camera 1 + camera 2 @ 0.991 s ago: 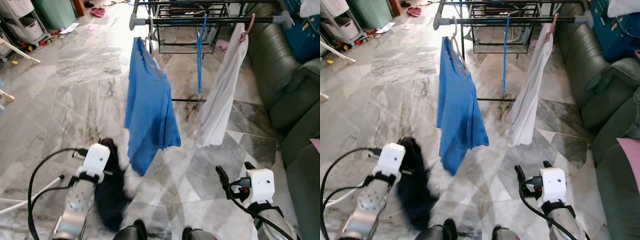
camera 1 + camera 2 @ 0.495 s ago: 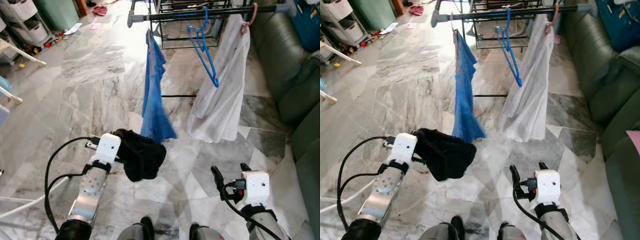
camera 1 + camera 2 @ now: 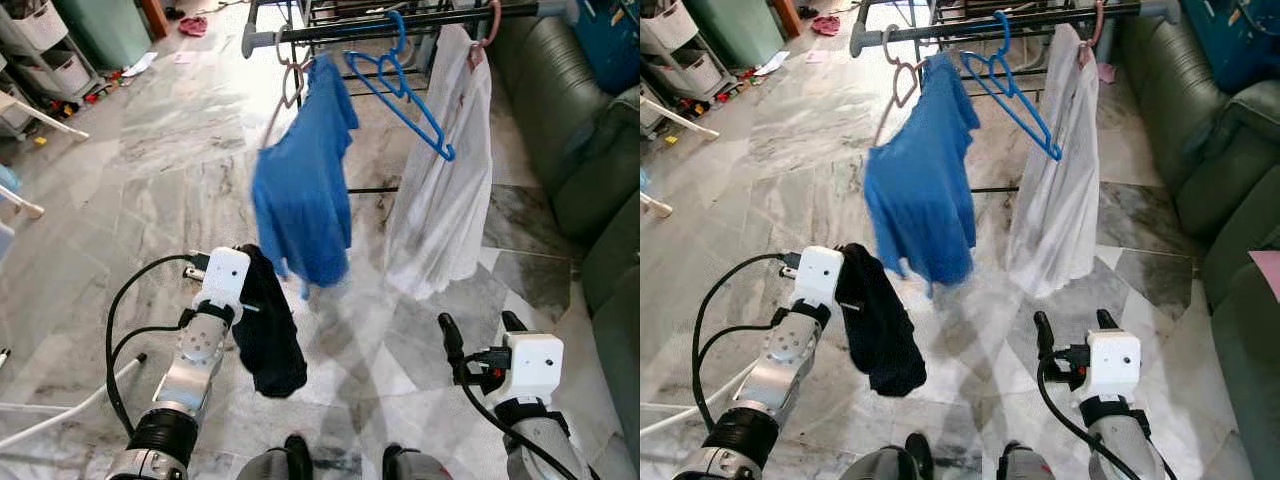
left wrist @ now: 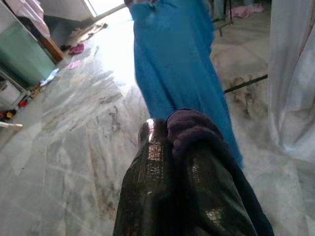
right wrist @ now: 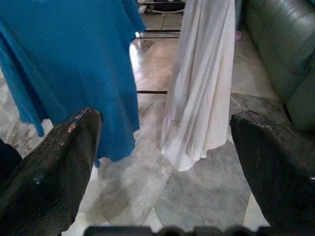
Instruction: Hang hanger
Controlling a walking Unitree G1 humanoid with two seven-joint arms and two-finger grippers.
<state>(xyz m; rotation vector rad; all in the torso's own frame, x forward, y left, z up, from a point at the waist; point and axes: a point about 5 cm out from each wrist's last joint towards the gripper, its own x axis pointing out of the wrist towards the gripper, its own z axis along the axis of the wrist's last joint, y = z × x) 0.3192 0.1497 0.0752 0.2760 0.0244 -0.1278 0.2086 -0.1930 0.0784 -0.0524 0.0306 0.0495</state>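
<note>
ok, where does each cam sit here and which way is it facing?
Left/right eye: head, looking forward and down at the clothes rail, blue shirt, white garment; both arms show, left gripper holding the dark garment.
Left wrist: along its fingers, towards the blue shirt.
Right wrist: between open fingers, facing both garments.
All views share the blue shirt.

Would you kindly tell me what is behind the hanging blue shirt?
Behind the blue shirt lie marble floor and the drying rack's dark lower bar. The stretch of floor directly behind the shirt is bare.
</note>
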